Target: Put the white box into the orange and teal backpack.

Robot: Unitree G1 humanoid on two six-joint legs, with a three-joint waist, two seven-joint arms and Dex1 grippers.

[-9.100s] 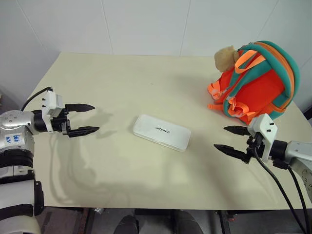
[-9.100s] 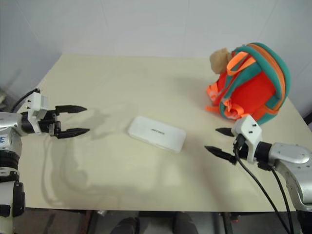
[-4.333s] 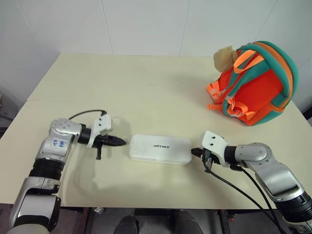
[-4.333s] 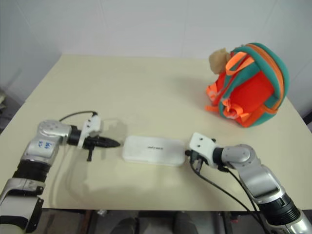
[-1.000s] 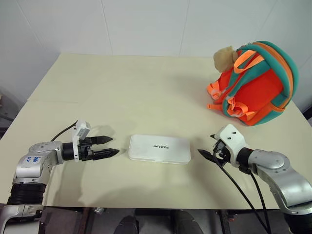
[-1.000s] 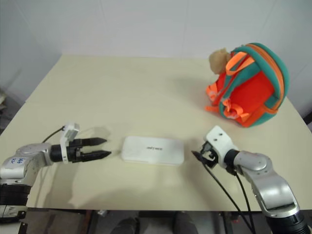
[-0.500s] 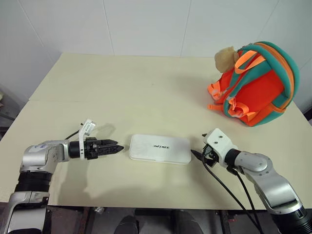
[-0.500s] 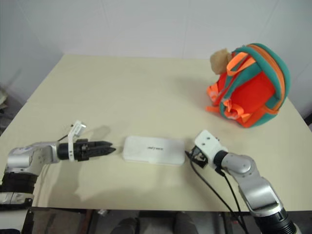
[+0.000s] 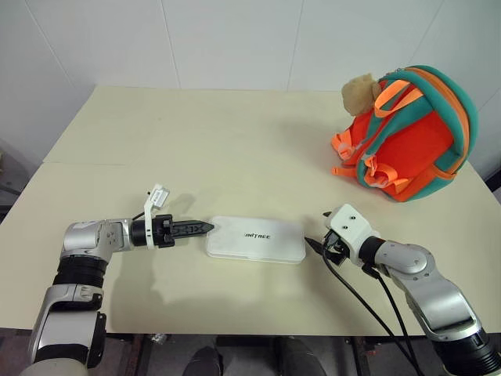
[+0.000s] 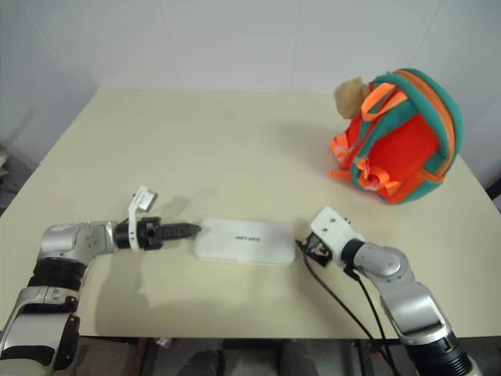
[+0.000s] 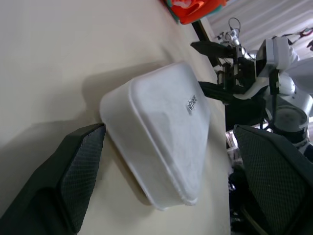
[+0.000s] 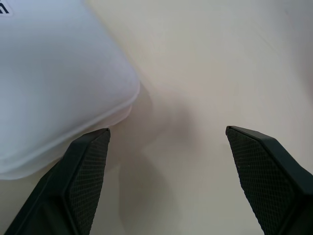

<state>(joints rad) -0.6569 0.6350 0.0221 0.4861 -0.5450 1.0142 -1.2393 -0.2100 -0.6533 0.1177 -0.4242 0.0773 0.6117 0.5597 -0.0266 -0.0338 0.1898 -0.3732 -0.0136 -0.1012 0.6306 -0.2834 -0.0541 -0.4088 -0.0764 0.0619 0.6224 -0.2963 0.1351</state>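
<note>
Low in the frame, the white box lies flat on the bench, a little below centre, lettering up. The left pincer sits at its left short end, fingers spread wide in the wrist view with the end of the box between them. The right pincer sits at the right end, fingers also apart; one pad is beside the box's rounded corner, the other over bare bench. Neither yet grips.

The step looks like a left-pincer grip, with the right as a stop. To do it well, the right pincer should stay still and brace the box while the left moves in over its end and closes.

Farther off, in the upper right, the orange and teal backpack stands well apart from the box.
</note>
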